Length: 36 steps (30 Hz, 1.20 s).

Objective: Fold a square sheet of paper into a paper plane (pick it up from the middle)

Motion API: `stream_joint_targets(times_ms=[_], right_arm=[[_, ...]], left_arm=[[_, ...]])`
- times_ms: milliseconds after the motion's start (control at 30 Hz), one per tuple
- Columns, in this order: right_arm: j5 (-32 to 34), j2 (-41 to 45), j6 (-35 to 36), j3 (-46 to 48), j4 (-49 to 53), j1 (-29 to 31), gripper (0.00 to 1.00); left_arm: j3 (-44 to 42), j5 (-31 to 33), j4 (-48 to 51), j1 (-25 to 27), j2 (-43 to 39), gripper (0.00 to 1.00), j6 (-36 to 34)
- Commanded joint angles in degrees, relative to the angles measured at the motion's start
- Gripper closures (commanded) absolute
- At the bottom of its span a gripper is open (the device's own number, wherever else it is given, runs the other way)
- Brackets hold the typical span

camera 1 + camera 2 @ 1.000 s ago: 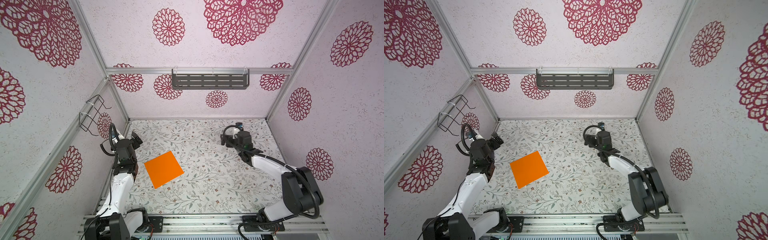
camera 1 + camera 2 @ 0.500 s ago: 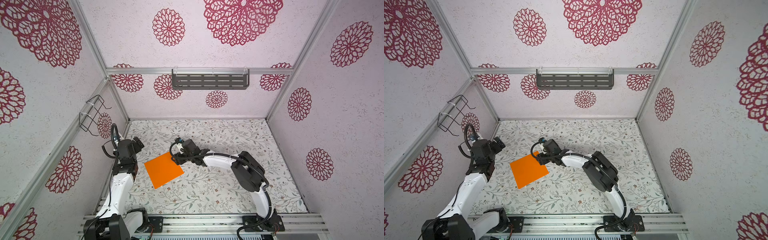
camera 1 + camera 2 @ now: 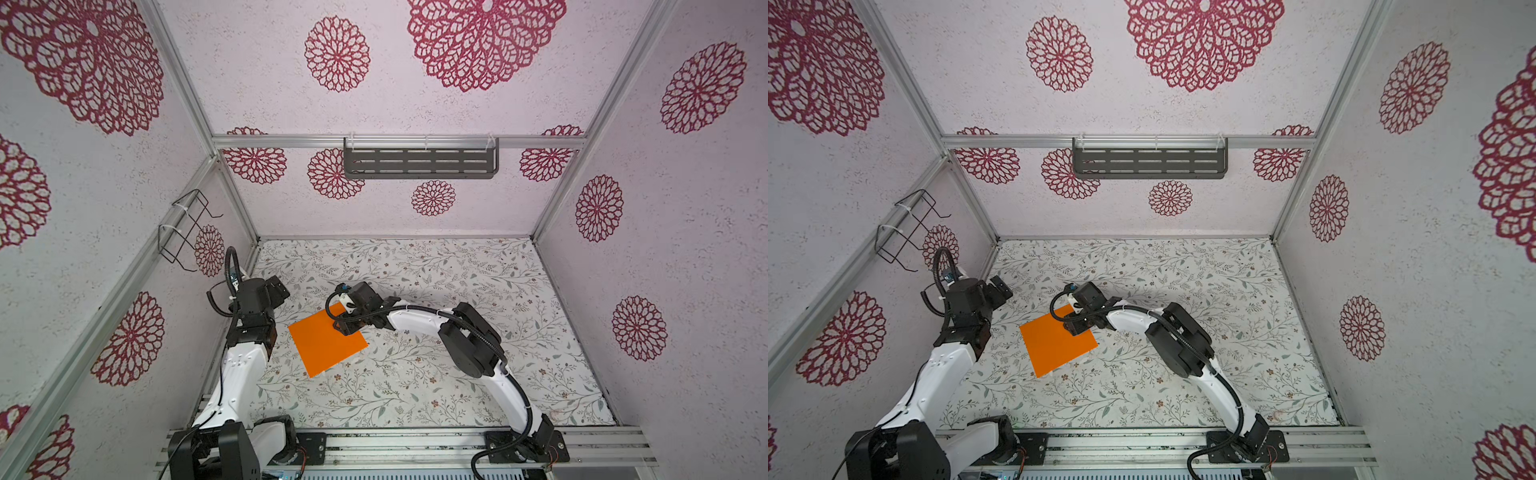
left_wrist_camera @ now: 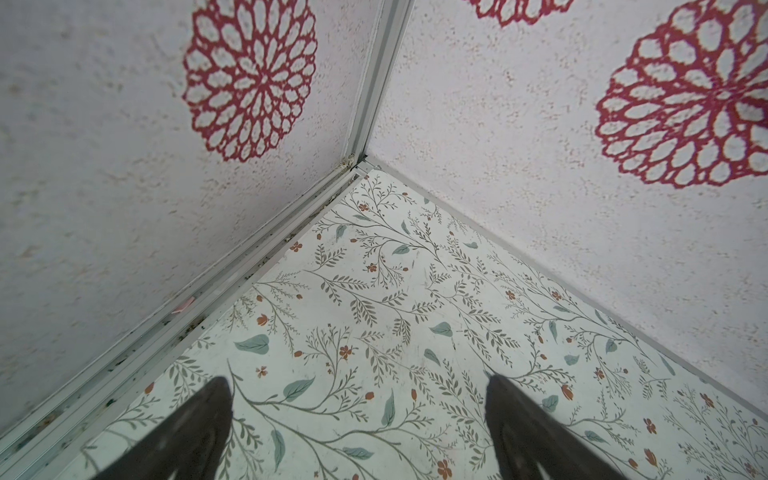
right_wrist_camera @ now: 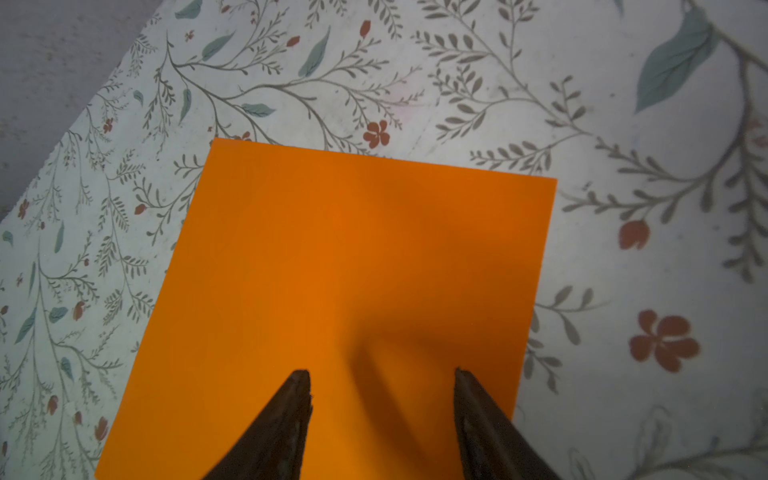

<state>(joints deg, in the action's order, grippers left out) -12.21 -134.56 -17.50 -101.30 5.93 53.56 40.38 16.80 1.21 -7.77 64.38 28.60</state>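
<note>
On the floral table (image 3: 415,374), left of centre, the square sheet of paper (image 3: 324,347) is laid flat, unfolded. A low ridge is raised in it between the half-apart tips of the right gripper (image 5: 380,371). The left gripper (image 4: 357,379) is held wide, empty. All folding is left.

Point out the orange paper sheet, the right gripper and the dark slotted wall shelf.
orange paper sheet (image 3: 322,349): in a top view, its bare middle.
right gripper (image 5: 380,371): right wrist view, midway between its fingertips.
dark slotted wall shelf (image 3: 1149,166): in a top view, its front panel.
</note>
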Motion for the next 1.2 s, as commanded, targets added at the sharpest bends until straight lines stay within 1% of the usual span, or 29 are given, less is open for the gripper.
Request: stream_joint_targets(times_ms=[0, 100, 300, 367, 500, 633, 700, 833, 900, 1000, 1167], right_arm=[[2.7, 2.4, -0.2, 3.3, 2.5, -0.8, 0.42], [5.1, 6.1, -2.7, 10.5, 0.5, -2.5, 0.41], [9.0, 16.5, -7.0, 29.1, -5.0, -7.5, 0.41], [10.4, 20.0, -7.7, 34.3, -6.0, -9.2, 0.41], [11.2, 25.4, -8.6, 42.4, -7.7, -13.3, 0.41], [7.3, 28.1, -9.8, 43.8, -8.0, -15.9, 0.41], [4.1, 30.6, -11.6, 43.7, -9.1, -16.7, 0.41], [1.9, 35.0, -15.9, 43.5, -10.3, -17.9, 0.41], [1.5, 35.5, -17.5, 43.3, -9.4, -18.3, 0.42], [1.1, 35.5, -18.7, 43.8, -8.1, -18.7, 0.44], [0.1, 34.6, -20.1, 44.7, -7.7, -19.9, 0.49]], left_arm=[[2.3, -1.2, 1.2, 0.1, 0.6, 0.03, 1.4], [3.4, -2.8, 2.8, 0.2, 1.2, 0.03, 1.7], [7.2, -7.7, 8.1, 2.1, 4.2, 0.03, 2.7], [8.5, -9.3, 10.1, 4.0, 5.5, 0.03, 2.9], [12.1, -13.3, 15.4, 10.3, 9.4, 0.03, 2.8], [16.6, -17.3, 20.7, 17.6, 15.3, 0.03, 3.8], [19.5, -19.9, 23.6, 21.8, 19.4, 0.03, 6.2], [26.0, -24.6, 30.3, 28.0, 28.2, 0.02, 12.7], [28.4, -27.2, 32.2, 30.2, 31.9, 0.00, 14.6], [30.8, -29.9, 33.0, 33.6, 36.3, 0.03, 16.6], [35.3, -31.1, 35.8, 36.7, 42.2, 0.07, 16.5]])
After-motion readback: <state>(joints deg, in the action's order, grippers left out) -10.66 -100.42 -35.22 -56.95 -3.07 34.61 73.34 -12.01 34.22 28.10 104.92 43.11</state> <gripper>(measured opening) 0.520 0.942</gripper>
